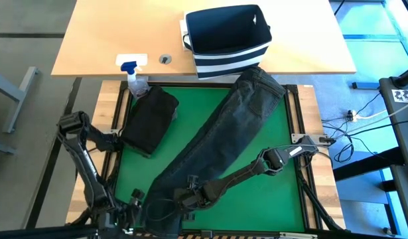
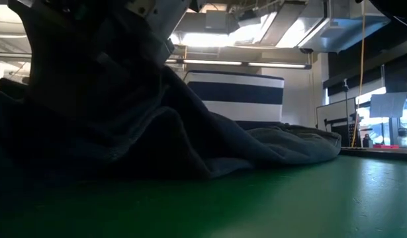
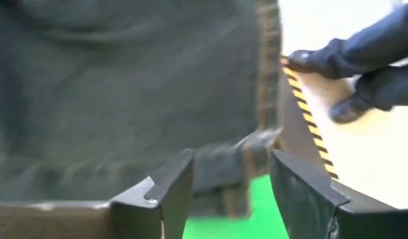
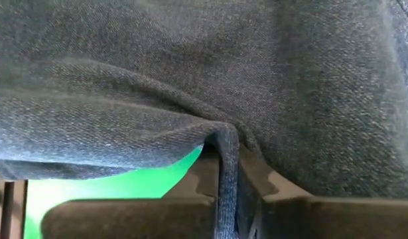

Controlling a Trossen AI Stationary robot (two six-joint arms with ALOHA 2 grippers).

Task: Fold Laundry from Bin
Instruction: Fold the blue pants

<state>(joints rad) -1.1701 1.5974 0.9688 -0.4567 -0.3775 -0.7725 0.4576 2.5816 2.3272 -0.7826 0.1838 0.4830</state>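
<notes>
Dark grey denim trousers [image 1: 223,133] lie slantwise across the green mat [image 1: 270,186], their far end [image 1: 260,79] against the foot of the navy, white-striped bin [image 1: 227,40] and their near end at the mat's near left. My right gripper [image 1: 185,198] is shut on the cloth near that end; in the low view the cloth [image 2: 124,125] rises in a mound there. My left gripper [image 3: 230,172] hangs open just above the trousers' hem edge [image 3: 267,99] at the near left [image 1: 138,202]. A folded black garment [image 1: 149,119] lies on the mat's left. My right gripper pinches a raised fold of the denim [image 4: 227,156] between its two fingers. It comes slanting down from the table's right side. The fold stands up as a ridge between the fingers, while the rest of the trousers lies on the mat.
A clear spray bottle [image 1: 134,76] with a blue nozzle stands at the mat's far left corner. The bin stands on the light wooden table [image 1: 111,33] beyond the mat. A yellow-and-black striped edge [image 3: 303,113] runs along the mat's near side. Bare green mat shows at near right.
</notes>
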